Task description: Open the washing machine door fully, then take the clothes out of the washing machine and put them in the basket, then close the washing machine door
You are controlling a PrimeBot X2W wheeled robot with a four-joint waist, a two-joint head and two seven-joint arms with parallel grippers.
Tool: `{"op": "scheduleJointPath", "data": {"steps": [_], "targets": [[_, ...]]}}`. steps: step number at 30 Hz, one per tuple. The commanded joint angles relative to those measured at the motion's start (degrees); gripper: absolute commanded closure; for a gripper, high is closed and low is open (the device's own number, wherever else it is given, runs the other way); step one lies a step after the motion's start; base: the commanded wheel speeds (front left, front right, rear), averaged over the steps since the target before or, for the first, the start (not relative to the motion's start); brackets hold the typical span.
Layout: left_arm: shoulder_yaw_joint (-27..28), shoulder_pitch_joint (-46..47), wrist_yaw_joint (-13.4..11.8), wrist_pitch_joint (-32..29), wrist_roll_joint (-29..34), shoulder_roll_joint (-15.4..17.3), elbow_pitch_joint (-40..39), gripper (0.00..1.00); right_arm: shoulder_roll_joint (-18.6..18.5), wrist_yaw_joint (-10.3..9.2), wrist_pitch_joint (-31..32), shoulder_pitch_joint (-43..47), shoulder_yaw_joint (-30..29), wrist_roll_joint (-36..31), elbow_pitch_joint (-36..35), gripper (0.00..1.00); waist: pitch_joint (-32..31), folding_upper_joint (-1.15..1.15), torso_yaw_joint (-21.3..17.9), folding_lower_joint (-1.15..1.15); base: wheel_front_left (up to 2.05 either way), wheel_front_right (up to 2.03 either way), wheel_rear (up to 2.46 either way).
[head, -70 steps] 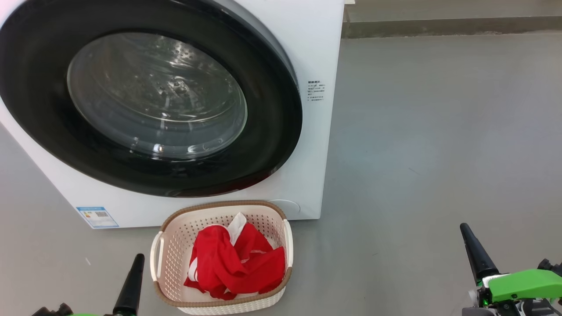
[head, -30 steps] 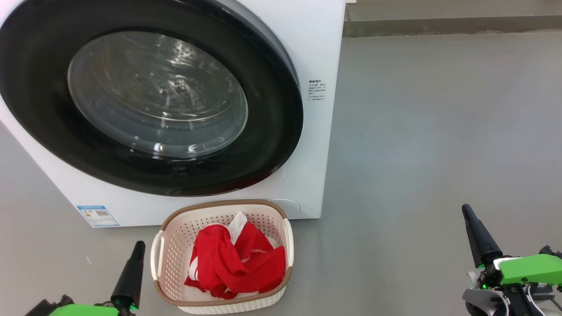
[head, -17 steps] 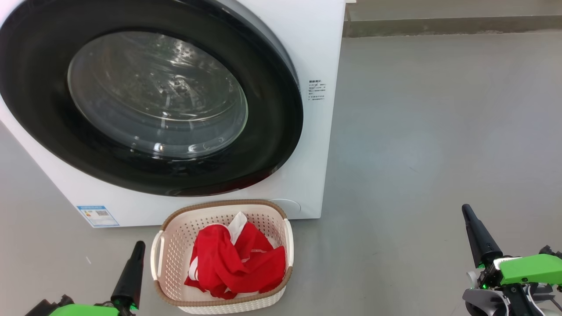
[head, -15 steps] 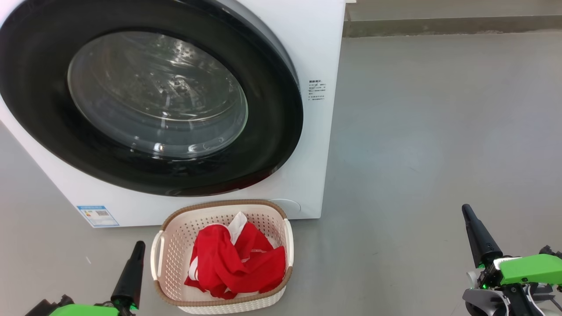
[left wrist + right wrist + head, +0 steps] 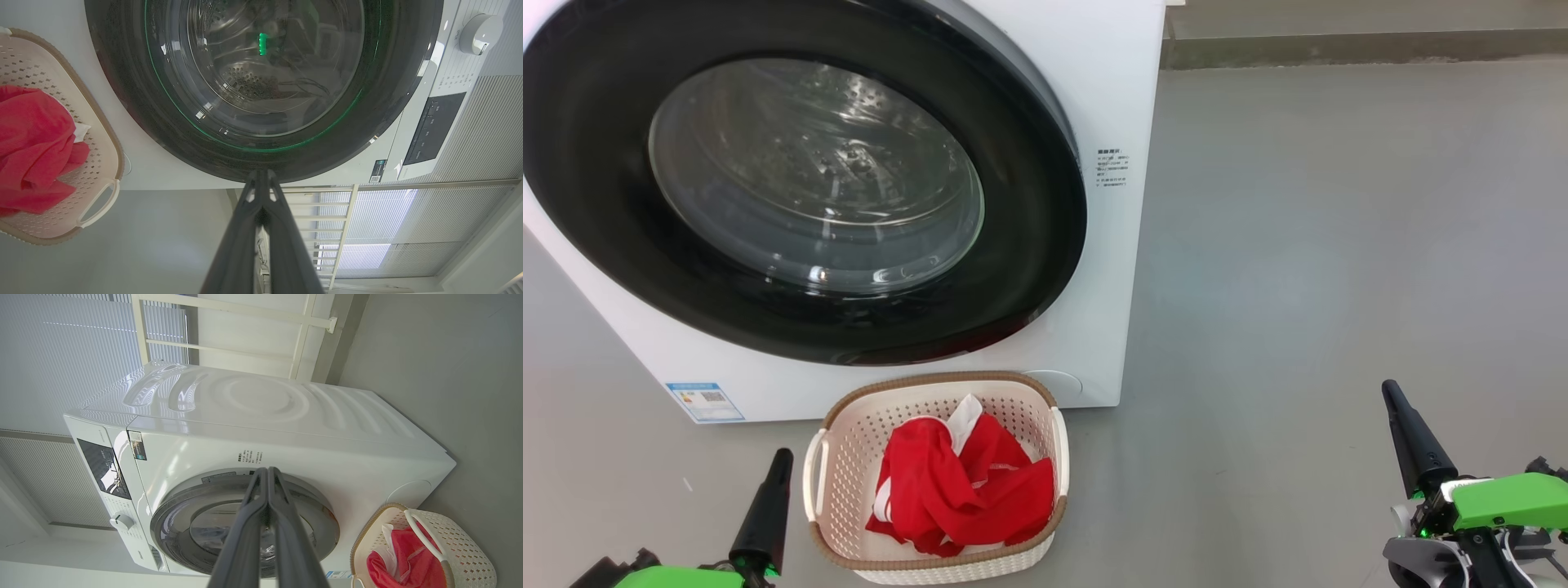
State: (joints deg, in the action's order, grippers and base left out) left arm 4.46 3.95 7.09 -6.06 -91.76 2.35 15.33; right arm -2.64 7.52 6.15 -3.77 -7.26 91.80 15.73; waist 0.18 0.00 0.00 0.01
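The left gripper (image 5: 781,461) is hovering well above the floor (image 5: 1339,245) with its two dark fingers pressed together and gripping nothing, and the bottom edge of the head view is cutting off its green body. Just to its right the basket (image 5: 849,457) is sitting on the floor close against the washing machine (image 5: 1107,73); whether the two are touching is hard to tell. The clothes (image 5: 964,490) are lying crumpled inside the basket, a white scrap poking up at the far side, and the folds are hiding how many pieces there are. Ahead of both grippers the door (image 5: 1045,245) is sitting closed against the machine's front, its left and top running out of the head view. Reflections are glaring across its glass, so beyond the dotted drum (image 5: 245,81) the inside is hard to make out. Well to the right of the basket, the right gripper (image 5: 1392,398) is pointing up over bare floor, fingers together and empty, its wrist partly cropped.
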Motion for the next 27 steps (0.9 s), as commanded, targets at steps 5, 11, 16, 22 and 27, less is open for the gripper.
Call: {"op": "scheduleJointPath", "data": {"steps": [5, 11, 16, 22, 27], "targets": [[2.1, 2.2, 0.4, -0.4, -0.4, 0.5, -1.3, 1.0, -0.3, -0.03, 0.3, -2.4, 0.7, 0.4, -1.7, 1.0, 0.0, 0.0, 0.0, 0.0, 0.0, 0.0, 0.0], [2.1, 2.2, 0.4, -0.4, -0.4, 0.5, -1.3, 1.0, -0.3, -0.03, 0.3, -2.4, 0.7, 0.4, -1.7, 1.0, 0.0, 0.0, 0.0, 0.0, 0.0, 0.0, 0.0], [2.1, 2.2, 0.4, -0.4, -0.4, 0.5, -1.3, 1.0, -0.3, -0.03, 0.3, -2.4, 0.7, 0.4, -1.7, 1.0, 0.0, 0.0, 0.0, 0.0, 0.0, 0.0, 0.0], [2.1, 2.2, 0.4, -0.4, -0.4, 0.5, -1.3, 1.0, -0.3, -0.03, 0.3, -2.4, 0.7, 0.4, -1.7, 1.0, 0.0, 0.0, 0.0, 0.0, 0.0, 0.0, 0.0], [2.1, 2.2, 0.4, -0.4, -0.4, 0.5, -1.3, 1.0, -0.3, -0.03, 0.3, -2.4, 0.7, 0.4, -1.7, 1.0, 0.0, 0.0, 0.0, 0.0, 0.0, 0.0, 0.0]]}}
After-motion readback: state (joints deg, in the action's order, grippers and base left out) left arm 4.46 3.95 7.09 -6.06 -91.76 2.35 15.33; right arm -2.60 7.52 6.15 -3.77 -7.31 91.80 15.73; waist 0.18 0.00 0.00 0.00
